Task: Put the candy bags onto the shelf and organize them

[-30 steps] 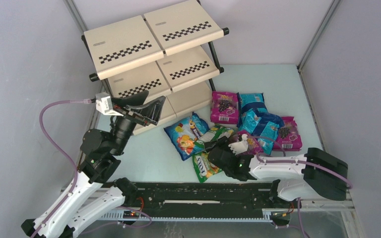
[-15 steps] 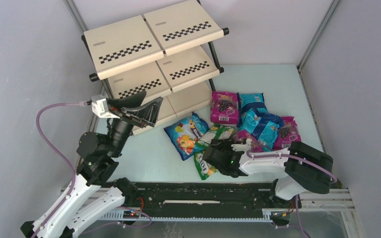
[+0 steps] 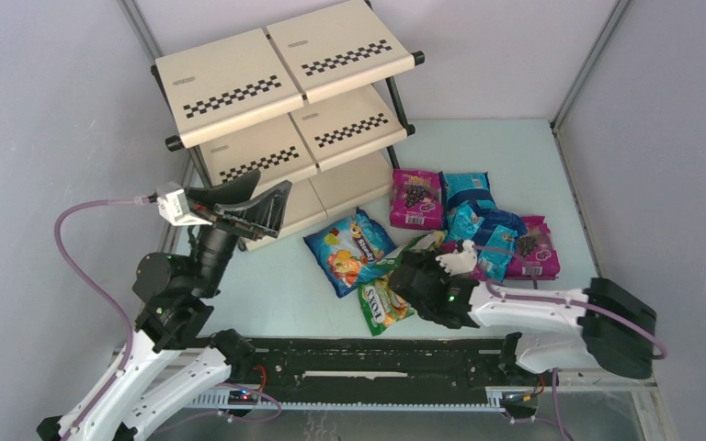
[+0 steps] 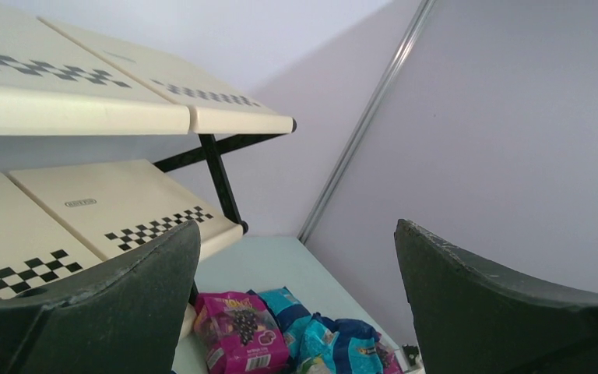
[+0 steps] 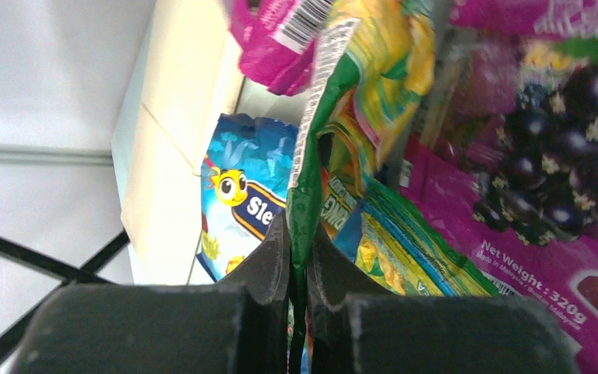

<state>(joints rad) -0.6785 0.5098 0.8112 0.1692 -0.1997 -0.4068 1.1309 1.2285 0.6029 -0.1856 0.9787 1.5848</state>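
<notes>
The candy bags lie in a heap on the table right of the shelf (image 3: 285, 83). My right gripper (image 5: 300, 234) is shut on the crimped edge of a green-yellow bag (image 5: 358, 93), which stands up from between the fingers. From above, that gripper (image 3: 411, 271) sits at the heap's near-left side, next to the blue fruit bag (image 3: 347, 248) and a second green-yellow bag (image 3: 381, 301). Magenta (image 3: 415, 197) and teal (image 3: 478, 220) bags lie further back. My left gripper (image 4: 296, 226) hangs wide open and empty in the air beside the shelf's lower tiers (image 4: 124, 206).
Grey walls close in the table on the left, back and right. A black rail (image 3: 377, 363) runs along the near edge between the arm bases. The left arm's lilac cable (image 3: 83, 248) loops out toward the left wall.
The right jaws have closed on the green-yellow bag's edge, and that bag now stands lifted at the heap. The left gripper has drifted slightly left and stayed open.
</notes>
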